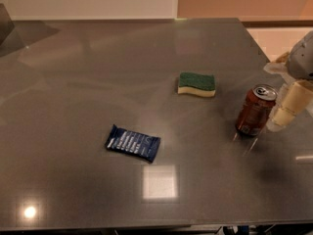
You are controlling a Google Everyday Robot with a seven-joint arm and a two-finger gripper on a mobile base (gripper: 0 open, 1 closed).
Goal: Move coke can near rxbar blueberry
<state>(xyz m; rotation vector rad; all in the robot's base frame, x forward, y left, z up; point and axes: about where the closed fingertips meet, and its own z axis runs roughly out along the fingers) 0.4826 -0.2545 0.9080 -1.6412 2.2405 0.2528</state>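
**First onlooker:** What do you see from where you stand?

**Second onlooker:** A wide, glossy dark-grey table (98,72), with ceiling lights mirrored in its top near the front edge. At the far right, the robot's pale grey-and-cream gripper (289,104) reaches in from beyond the table's right side, low over the surface.

**First onlooker:** And the can?

**Second onlooker:** The small red-brown cylindrical coke can (255,111) with its silver top stands upright near the table's right edge, pull tab facing up. The cream lower part of the gripper sits just beside it on the right. Touching or just clear, I cannot say.

**First onlooker:** Is the gripper open, or closed on it?

**Second onlooker:** I cannot tell from here. Much of it is cut off at the side.

**First onlooker:** Where is the bar?

**Second onlooker:** The flat, rectangular, navy-blue rxbar blueberry (133,143), white lettering on its wrapper, lies left of centre toward the front, turned a little aslant. It is well apart from the can, with a broad stretch of tabletop between them.

**First onlooker:** What else is on the table?

**Second onlooker:** A rectangular sponge (196,84), green on top and yellow beneath. It lies farther back than either, between them from left to right and nearer the can than the bar.
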